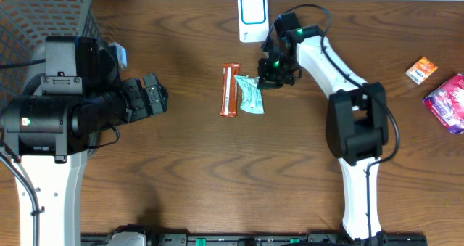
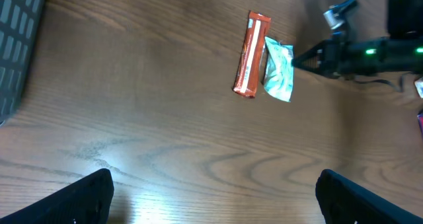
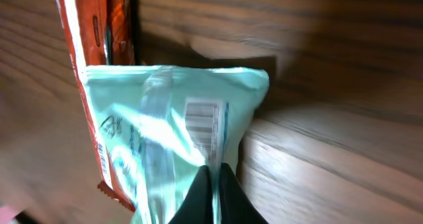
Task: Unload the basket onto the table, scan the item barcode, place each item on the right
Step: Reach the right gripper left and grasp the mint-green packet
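A pale teal packet (image 1: 251, 96) lies on the wooden table beside an orange-brown snack bar (image 1: 229, 91). My right gripper (image 1: 263, 81) is at the packet's right edge. In the right wrist view its fingers (image 3: 215, 191) are pinched together on the edge of the teal packet (image 3: 158, 131), just below a printed barcode (image 3: 201, 125); the orange bar (image 3: 92, 32) lies under the packet's far side. A white scanner (image 1: 252, 17) stands at the back, behind the packet. My left gripper (image 1: 156, 95) hovers open at the left, with bare table between its fingers (image 2: 215, 197).
A grey mesh basket (image 1: 36, 21) fills the back left corner. A small orange packet (image 1: 421, 70) and a pink packet (image 1: 449, 102) lie at the far right. The left wrist view shows the bar (image 2: 251, 54) and teal packet (image 2: 277, 71) far ahead.
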